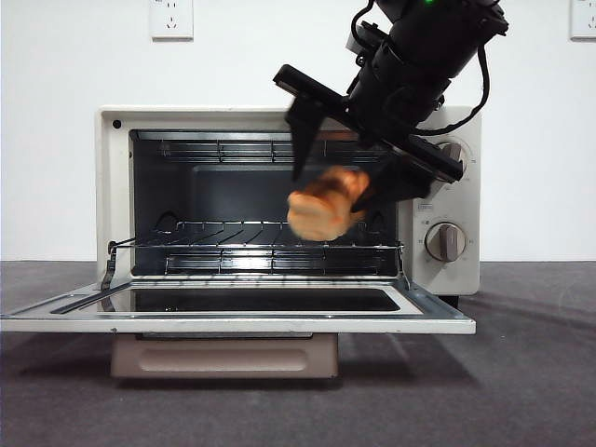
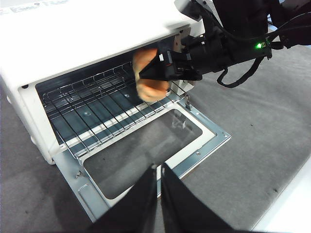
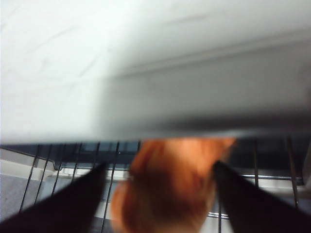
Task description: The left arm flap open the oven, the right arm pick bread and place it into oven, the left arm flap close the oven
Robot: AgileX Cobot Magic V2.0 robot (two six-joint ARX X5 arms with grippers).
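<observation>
1. Cream-white enamel frames the toaster oven [image 1: 116, 186], whose door [image 1: 233, 321] lies flapped fully down toward the near side, its beige bar handle [image 1: 223, 357] hanging below the front edge.
2. Just let go by the right gripper [image 1: 331, 191], the golden-orange bread [image 1: 324, 205] is at the right part of the oven's mouth, above the wire rack [image 1: 251, 247] and not yet resting on it. The jaws are opening on either side of the loaf, as the right wrist view confirms.
3. Opening appears done; the step in hand is letting the bread go onto the rack. Next, I judge, the loaf must settle on the rack, with the arm backing out clear of the upper lip.
4. Waiting near the front of the oven, above the table [image 2: 272, 131], the left gripper [image 2: 158, 171] has its two black jaws nearly pressed together with nothing between them; it is well apart from the door.
5. No brand name can be read. Small markings beside the two knobs [image 1: 445, 241] are too small to make out. A white wall socket [image 1: 171, 19] sits on the far wall.
</observation>
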